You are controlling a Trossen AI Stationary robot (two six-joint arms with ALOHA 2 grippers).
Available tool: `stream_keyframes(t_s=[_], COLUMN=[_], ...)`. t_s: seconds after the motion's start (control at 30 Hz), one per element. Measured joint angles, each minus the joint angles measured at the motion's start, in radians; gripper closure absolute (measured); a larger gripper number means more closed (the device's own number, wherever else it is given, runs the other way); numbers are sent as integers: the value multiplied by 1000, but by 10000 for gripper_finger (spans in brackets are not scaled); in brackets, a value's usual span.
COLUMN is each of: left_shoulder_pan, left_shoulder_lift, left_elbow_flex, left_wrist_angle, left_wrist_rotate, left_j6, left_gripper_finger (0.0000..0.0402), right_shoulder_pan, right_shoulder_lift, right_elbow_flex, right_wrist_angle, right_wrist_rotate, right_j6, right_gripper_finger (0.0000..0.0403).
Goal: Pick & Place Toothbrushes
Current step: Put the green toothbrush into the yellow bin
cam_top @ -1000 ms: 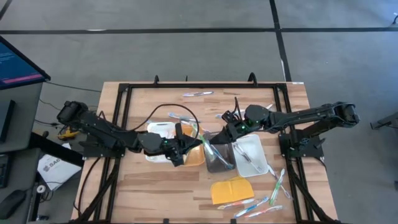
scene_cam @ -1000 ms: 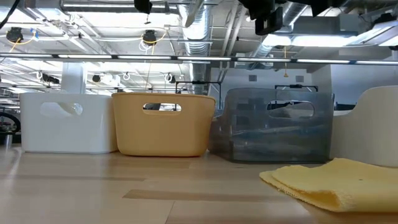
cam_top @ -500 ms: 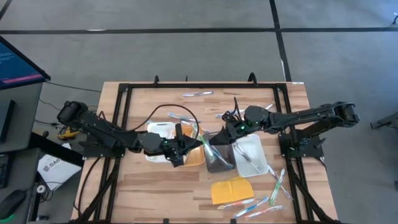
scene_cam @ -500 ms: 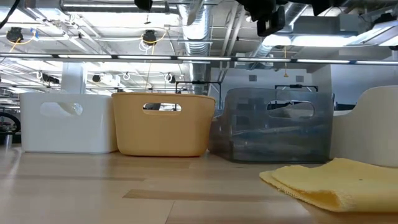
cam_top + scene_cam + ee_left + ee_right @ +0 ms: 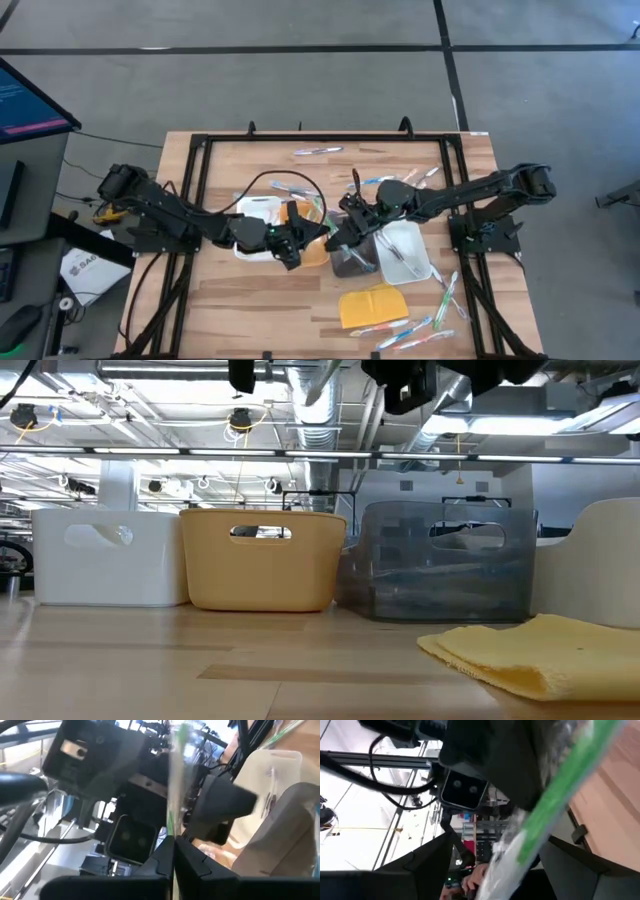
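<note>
Meeting above the trays at the desk's centre, both arms share one green toothbrush (image 5: 327, 226). Left gripper (image 5: 304, 228) has its fingers closed on the wrapped brush over the orange tray (image 5: 313, 250); right gripper (image 5: 343, 226) fingers stand open around its other end, above the grey tray (image 5: 350, 260).

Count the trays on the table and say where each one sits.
4, in a row mid-table: white tray under the left arm, orange tray beside it, grey tray next, another white tray by the right arm. None seems hidden.
</note>
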Motion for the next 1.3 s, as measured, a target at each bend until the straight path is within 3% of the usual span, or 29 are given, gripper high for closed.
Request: stream_keyframes(t_s=[0.3,0.43,0.57,0.87,1.0,1.13,1.3], left_shoulder_pan=[-19,-21,-21,-23,-33,-69,-111], left_shoulder_lift=[0,0,0,-2,-1,-12,-83], left_elbow_flex=[0,0,0,1,1,-1,-1], left_wrist_angle=[-1,-1,-2,-5,-11,-16,-8], left_wrist_rotate=[-25,-32,-42,-49,-70,-175,-309], left_j6=[7,7,7,5,-55,-66,-158], left_gripper_finger=[402,402,401,402,400,389,336], right_shoulder_pan=[-9,-8,-8,-8,-8,-9,-13], right_shoulder_lift=[-27,-28,-28,-27,-27,-27,-28], right_elbow_flex=[-1,-1,-1,-2,-2,-2,-2], right_wrist_angle=[-69,-69,-80,-102,-129,-143,-147], right_wrist_rotate=[11,10,10,16,30,34,53], right_j6=[-68,-77,-91,-162,-183,-211,-238], right_gripper_finger=[119,142,203,384,380,389,383])
